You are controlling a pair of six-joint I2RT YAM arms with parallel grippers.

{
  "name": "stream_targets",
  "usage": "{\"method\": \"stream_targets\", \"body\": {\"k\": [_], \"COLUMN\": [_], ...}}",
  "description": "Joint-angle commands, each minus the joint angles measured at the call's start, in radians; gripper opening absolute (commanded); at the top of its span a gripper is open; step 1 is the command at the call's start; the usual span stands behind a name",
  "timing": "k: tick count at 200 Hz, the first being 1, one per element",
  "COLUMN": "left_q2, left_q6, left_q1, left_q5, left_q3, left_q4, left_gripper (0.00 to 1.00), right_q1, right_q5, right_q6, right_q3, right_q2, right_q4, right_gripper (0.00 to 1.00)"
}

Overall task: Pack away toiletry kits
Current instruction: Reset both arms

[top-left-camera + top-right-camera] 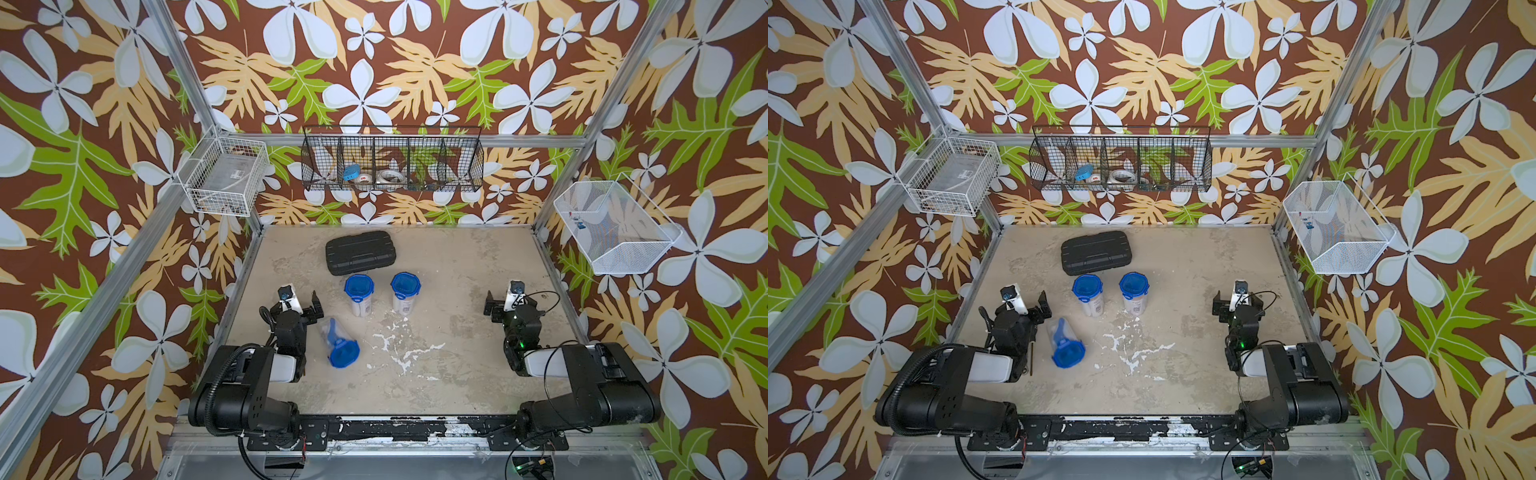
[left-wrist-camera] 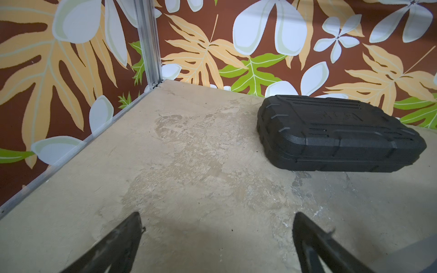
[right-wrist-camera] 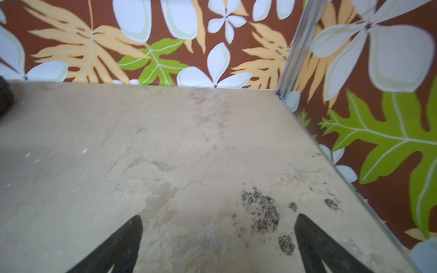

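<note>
Both top views: two upright tumblers [image 1: 359, 293] mid-table, tipped tumbler [image 1: 1064, 343] beside the left arm. Left wrist: left gripper [image 2: 217, 219] wide, empty, facing the black case [image 2: 338, 137]. Right wrist, kinda blurry: right gripper [image 3: 218, 221] looks wide, empty too. I'd grab the tipped one across its body, not the lid.

The right gripper [image 3: 218, 218] holds its jaws wide apart above the table [image 3: 142, 141]. Dark specks [image 3: 262, 212] mark the table near one jaw. A black case [image 3: 4, 97] is cut off at the edge, by the floral wall [image 3: 94, 47].
</note>
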Motion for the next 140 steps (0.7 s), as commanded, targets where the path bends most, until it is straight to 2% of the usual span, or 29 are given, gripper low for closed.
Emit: {"method": "stream_targets", "body": {"k": [1,140], "left_q2": [0.001,-0.002], "left_q6": [0.017,0.025], "left_q1": [-0.006,-0.008], "left_q5": [-0.017,-0.011], "left_q3": [-0.007,-0.023], "left_q4": [0.117,0.151], "left_gripper": [1.0,1.0], "right_q1": [-0.003,-0.009], "right_q5": [-0.055,-0.065], "right_q6": [-0.025,-0.02], "right_q3": [-0.002,-0.005], "right_q2": [0.003,0.001], "right_q4": [0.089,0.095], "right_gripper": [1.0,1.0]}}
